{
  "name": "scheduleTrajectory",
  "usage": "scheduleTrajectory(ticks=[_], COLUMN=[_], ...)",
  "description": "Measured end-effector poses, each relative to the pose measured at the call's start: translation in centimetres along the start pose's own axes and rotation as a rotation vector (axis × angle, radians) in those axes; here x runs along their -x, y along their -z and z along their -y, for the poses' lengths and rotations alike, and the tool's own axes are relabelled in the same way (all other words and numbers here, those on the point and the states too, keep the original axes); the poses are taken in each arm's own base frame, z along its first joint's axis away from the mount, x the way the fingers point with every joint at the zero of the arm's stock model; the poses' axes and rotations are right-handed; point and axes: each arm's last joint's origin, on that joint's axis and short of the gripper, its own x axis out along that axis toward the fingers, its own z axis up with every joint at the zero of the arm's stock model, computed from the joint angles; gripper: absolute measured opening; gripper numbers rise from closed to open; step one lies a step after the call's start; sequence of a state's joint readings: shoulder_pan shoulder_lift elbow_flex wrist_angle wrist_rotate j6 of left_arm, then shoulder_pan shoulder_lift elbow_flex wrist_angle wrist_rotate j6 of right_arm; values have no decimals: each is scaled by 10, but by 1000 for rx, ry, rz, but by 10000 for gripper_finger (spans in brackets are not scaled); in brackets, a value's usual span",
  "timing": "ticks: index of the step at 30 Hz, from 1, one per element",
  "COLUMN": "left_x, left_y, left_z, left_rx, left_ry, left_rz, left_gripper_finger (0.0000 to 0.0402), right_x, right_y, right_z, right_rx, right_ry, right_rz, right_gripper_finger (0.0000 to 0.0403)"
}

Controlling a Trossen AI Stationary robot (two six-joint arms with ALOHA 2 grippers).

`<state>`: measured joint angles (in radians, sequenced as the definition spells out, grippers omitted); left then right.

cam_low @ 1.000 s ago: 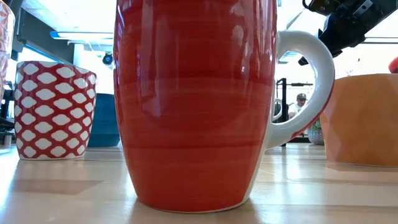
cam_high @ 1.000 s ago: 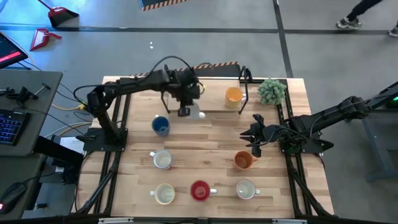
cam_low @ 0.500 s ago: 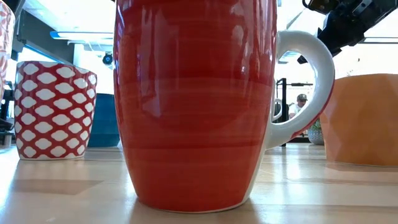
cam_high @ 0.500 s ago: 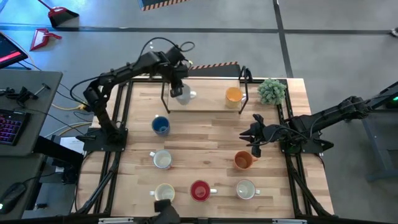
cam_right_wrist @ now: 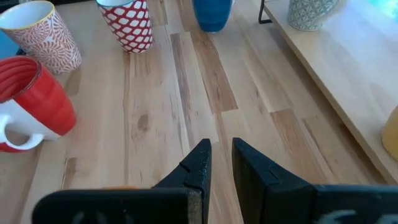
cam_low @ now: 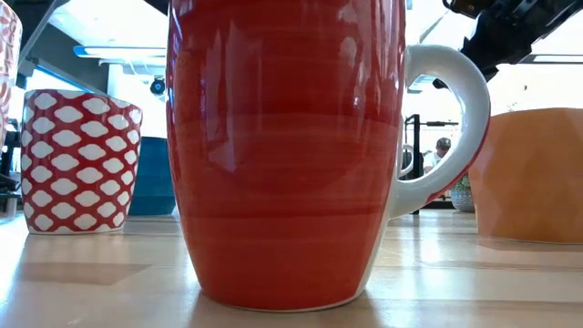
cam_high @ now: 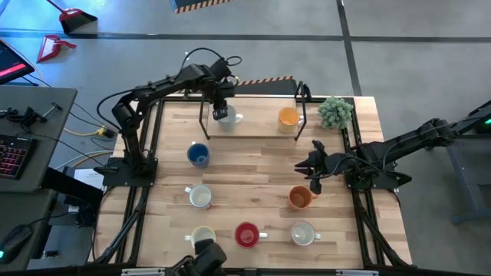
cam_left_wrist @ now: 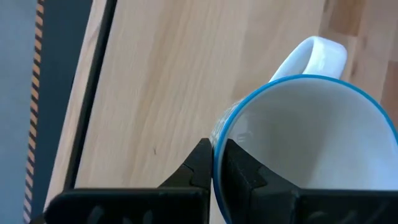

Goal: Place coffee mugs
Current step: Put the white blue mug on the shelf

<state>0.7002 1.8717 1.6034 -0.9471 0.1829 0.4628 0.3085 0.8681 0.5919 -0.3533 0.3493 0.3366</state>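
Eight glazed ceramic mugs show from above, all round with a side handle. Nearest the table's (cam_high: pixel 253 178) front edge stands a row of three: a cream mug (cam_high: pixel 203 238), a glossy red mug (cam_high: pixel 246 234) with faint bands and a white handle, and a white mug (cam_high: pixel 303 233). Behind them are a red-lattice mug (cam_high: pixel 200 197) and a faceted orange mug (cam_high: pixel 300 198), then one blue mug (cam_high: pixel 198 155). The right gripper (cam_high: pixel 313 170) hovers just beyond the orange mug, its fingers slightly apart and holding nothing. Farthest back, on the raised wooden shelf (cam_high: pixel 257 126), are a yellow-orange mug (cam_high: pixel 288 117) and a blue-rimmed white mug (cam_left_wrist: pixel 311 143). The left gripper (cam_left_wrist: pixel 216 149) is pinched on the blue-rimmed mug's rim, opposite the handle. One green potted plant (cam_high: pixel 335 112) stands at the far right corner.
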Motion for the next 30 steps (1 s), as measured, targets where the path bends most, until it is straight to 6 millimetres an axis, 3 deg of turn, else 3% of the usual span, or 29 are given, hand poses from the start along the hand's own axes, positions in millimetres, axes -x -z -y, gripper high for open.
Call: scheduleTrajectory(ticks=[8, 30], left_x=[9, 7], left_y=[-7, -4], left_z=[-5, -3], left_rx=[-9, -2], left_ry=[-31, -2], left_rz=[53, 31], left_gripper_finger=[7, 13], right_x=[0, 0], right_y=[1, 1], right_z=[0, 0], right_rx=[-1, 0], right_ry=[0, 1], right_rz=[-5, -9], right_gripper_finger=[44, 44])
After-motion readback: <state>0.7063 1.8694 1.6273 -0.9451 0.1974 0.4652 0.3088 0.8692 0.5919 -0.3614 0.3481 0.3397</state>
